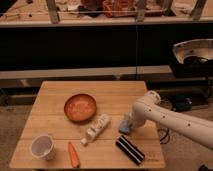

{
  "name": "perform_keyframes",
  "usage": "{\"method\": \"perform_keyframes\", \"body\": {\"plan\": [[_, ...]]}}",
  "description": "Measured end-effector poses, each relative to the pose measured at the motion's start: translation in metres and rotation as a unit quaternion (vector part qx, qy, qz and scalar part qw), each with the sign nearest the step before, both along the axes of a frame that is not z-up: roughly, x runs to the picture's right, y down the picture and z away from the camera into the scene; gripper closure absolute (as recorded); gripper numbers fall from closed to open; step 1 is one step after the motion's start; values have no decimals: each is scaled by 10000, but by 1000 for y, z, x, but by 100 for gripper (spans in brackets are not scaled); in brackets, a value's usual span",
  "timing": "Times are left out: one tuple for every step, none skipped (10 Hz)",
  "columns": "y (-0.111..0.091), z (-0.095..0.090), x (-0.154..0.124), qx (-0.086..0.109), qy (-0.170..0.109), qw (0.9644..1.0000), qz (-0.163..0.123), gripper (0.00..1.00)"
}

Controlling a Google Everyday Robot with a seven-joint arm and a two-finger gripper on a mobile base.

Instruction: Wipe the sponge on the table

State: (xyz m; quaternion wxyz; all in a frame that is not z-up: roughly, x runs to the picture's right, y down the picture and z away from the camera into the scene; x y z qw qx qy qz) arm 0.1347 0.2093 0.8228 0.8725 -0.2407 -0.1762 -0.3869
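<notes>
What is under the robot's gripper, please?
The gripper sits low near the right side of the table, over a pale blue sponge. Only the sponge's lower edge shows; the rest is covered by the gripper.

Wooden tabletop (50, 95) carries a red bowl (80, 107), a white bottle (97, 127) lying flat, a white cup (42, 147), a carrot (73, 155), a dark striped block (130, 150); tool (126, 126) low at right.

A laboratory or workshop is indicated: a wooden table (55, 95) is set before a dark partition (90, 47), cluttered workbenches (120, 7) are seen beyond, and the robot's gripper (126, 128) is positioned at the table's right side.
</notes>
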Motion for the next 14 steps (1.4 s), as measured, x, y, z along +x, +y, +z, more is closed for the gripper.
{"method": "perform_keyframes", "body": {"plan": [[-11, 9, -12, -9, -59, 9999, -93, 97], [-19, 15, -17, -6, -97, 9999, -119, 97], [-39, 32, -16, -45, -90, 9998, -181, 97], [-49, 40, -16, -49, -93, 9998, -194, 97], [-62, 50, -14, -47, -96, 9997, -227, 97], [-76, 60, -9, -43, -84, 9996, -255, 97], [-89, 69, -3, -34, -76, 9996, -275, 97], [-95, 74, 1, -33, -77, 9996, -284, 97], [-98, 79, 10, -54, -62, 9997, -246, 97], [-96, 83, 29, -123, -6, 9998, -141, 97], [-93, 83, 41, -142, 23, 9999, -60, 97], [-90, 83, 51, -155, 49, 9999, 13, 97], [-79, 79, 71, -163, 98, 9997, 175, 97], [-70, 74, 81, -165, 120, 9995, 243, 97]]}}
